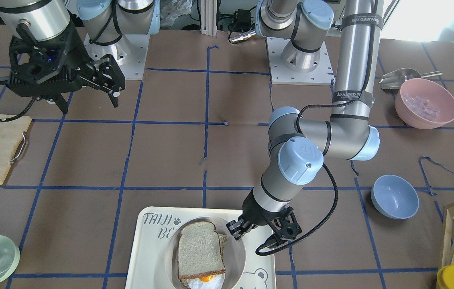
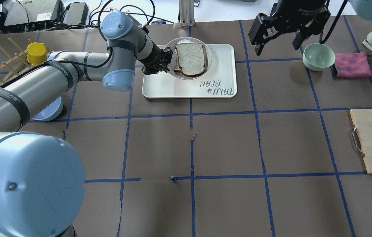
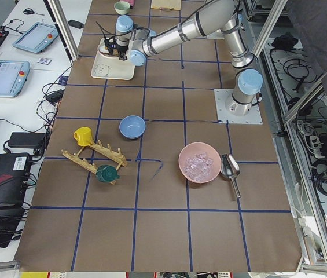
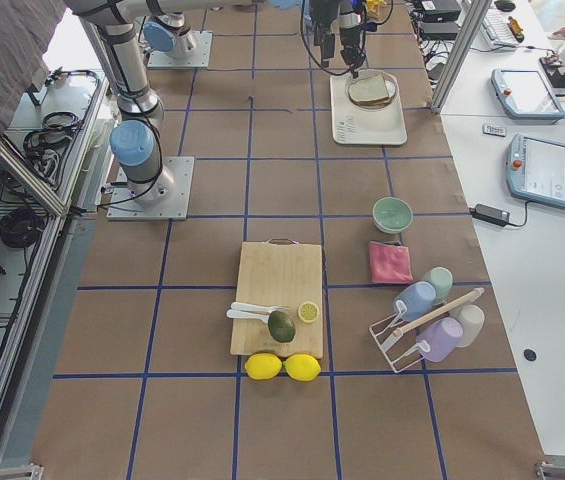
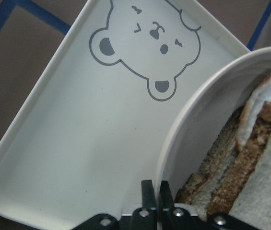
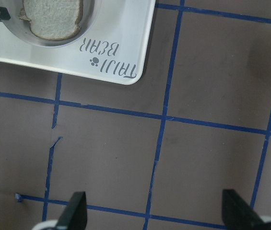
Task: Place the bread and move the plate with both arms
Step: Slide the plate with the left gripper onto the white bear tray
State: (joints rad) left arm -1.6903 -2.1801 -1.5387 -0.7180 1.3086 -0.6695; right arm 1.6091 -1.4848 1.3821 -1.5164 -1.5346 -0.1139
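Cream-beige plate: sits at the 12 o'clock end of the white tray in the overhead view, with the tray flat on the counter.
Bread: lies flat on the plate, stacked on an egg-bearing slice that peeks out beneath. Its long axis runs roughly 12 to 6 in the overhead view. The placing step looks done.
Left pincer: at the plate's 9 o'clock. The left wrist view shows its fingers pressed together on the plate's raised rim, just beside the crust of the lower slice.
Right pincer: spread wide and holding nothing. It hangs above the counter, well apart from the tray and near the pale green bowl.
Key relation: the plate's free rim at its 3 o'clock lies at about 9 o'clock from the right pincer. That is the side opposite the left grip, and the right arm is the nearer one to it.
Step in hand: the left pincer is moving the plate and is about to let go, while the right pincer stays still.
Risk: a lift from one side only could tilt the plate and slide the stack toward 3 o'clock.
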